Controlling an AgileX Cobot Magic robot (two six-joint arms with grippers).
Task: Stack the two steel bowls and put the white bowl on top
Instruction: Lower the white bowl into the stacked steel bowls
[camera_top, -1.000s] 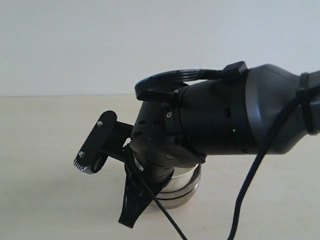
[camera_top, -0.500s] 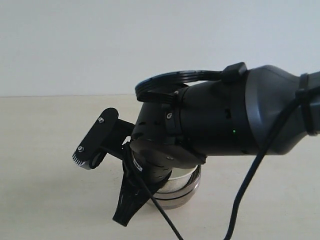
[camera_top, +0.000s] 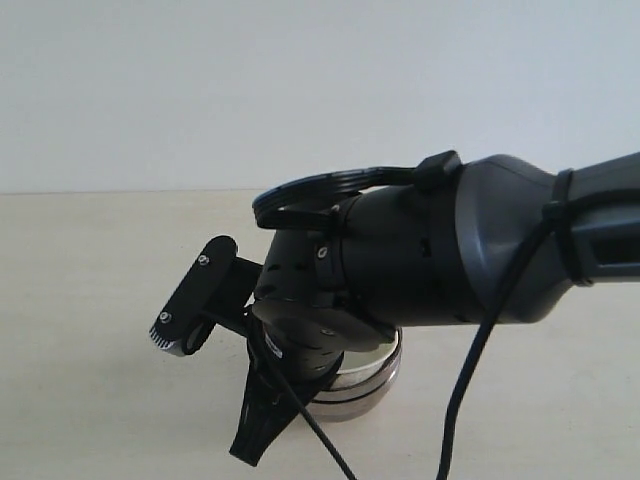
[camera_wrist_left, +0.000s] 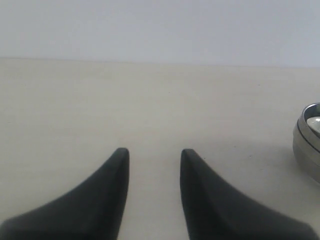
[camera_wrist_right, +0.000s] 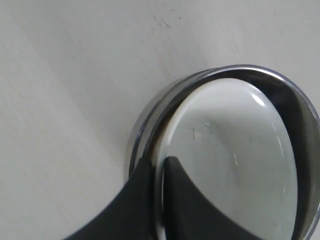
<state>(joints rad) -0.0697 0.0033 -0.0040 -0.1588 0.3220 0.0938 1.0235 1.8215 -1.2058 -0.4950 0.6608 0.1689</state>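
Two shiny round steel bowls (camera_top: 375, 390) sit nested one inside the other on a pale beige table (camera_wrist_left: 75, 110). In the exterior view the stack is low in the scene, at about 6 o'clock, and two bright rim bands show one above the other. Most of the stack is hidden by a large black and dark grey robot arm (camera_top: 480, 250), which reaches in from 3 o'clock and bends down over it. A black cable (camera_top: 480, 360) hangs from the arm toward 5 o'clock, and a plain white wall (camera_top: 300, 80) fills the background.

A glossy white ceramic bowl (camera_wrist_right: 235, 160) lies inside the upper steel bowl. The right gripper (camera_wrist_right: 159, 160) has its two black pointed fingers drawn almost together. The white bowl's rim runs into the thin slit between them, so the pincer appears clamped on that rim. Taking the fingers as 6 o'clock on the stack, the white bowl sits pressed toward 6 o'clock. A dark crescent of bare steel wall shows at 12 o'clock.

The left gripper (camera_wrist_left: 154, 150) holds nothing. Its two black fingers stand apart with a clear strip of table between them, and only bare table lies beyond the tips. In its camera the stack shows as a sliver of steel wall and rim with a little white inside, well apart from those fingers.
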